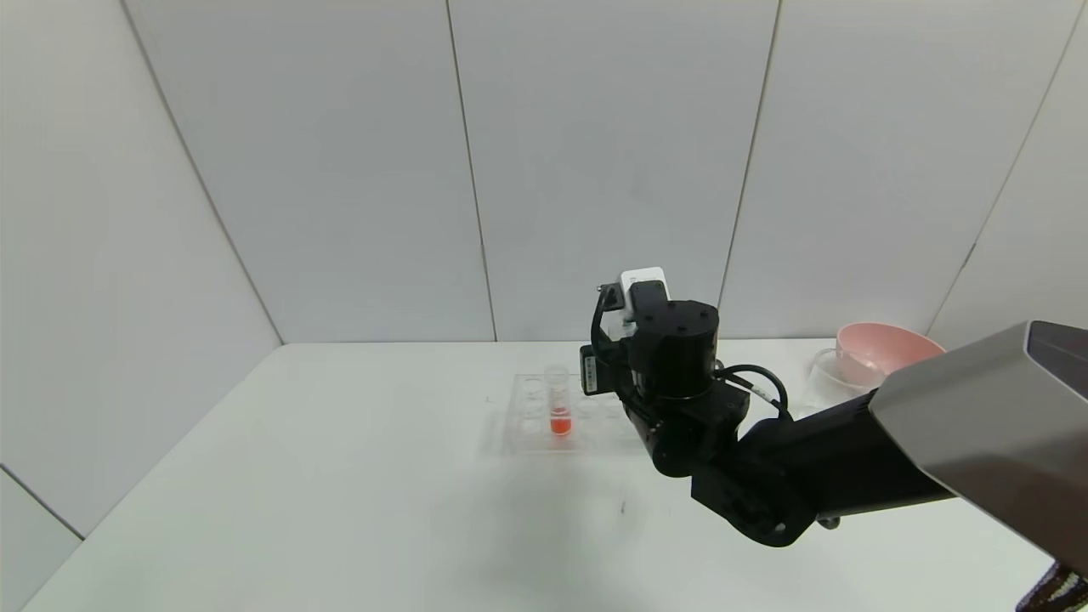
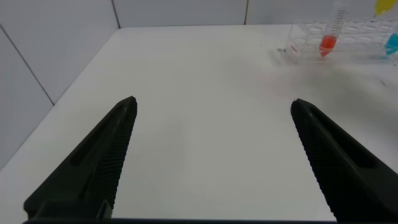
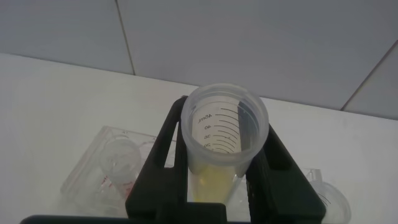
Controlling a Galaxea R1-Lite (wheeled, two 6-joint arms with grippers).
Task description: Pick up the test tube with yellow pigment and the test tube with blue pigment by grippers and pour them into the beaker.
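My right gripper (image 3: 225, 144) is shut on the test tube with yellow pigment (image 3: 224, 134), holding it upright over the clear tube rack (image 3: 93, 175). In the head view the right hand (image 1: 671, 357) hides that tube and the right part of the rack (image 1: 527, 425). The test tube with blue pigment (image 2: 392, 43) shows at the edge of the left wrist view and at the lower right of the right wrist view, standing in the rack. The beaker (image 1: 823, 372) stands at the far right beside a pink bowl. My left gripper (image 2: 212, 106) is open and empty, low over bare table, well away from the rack.
A tube with orange-red liquid (image 1: 559, 416) stands in the rack's left part; it also shows in the left wrist view (image 2: 328, 42). The pink bowl (image 1: 884, 348) sits at the back right. White wall panels close off the back and left of the table (image 1: 340, 493).
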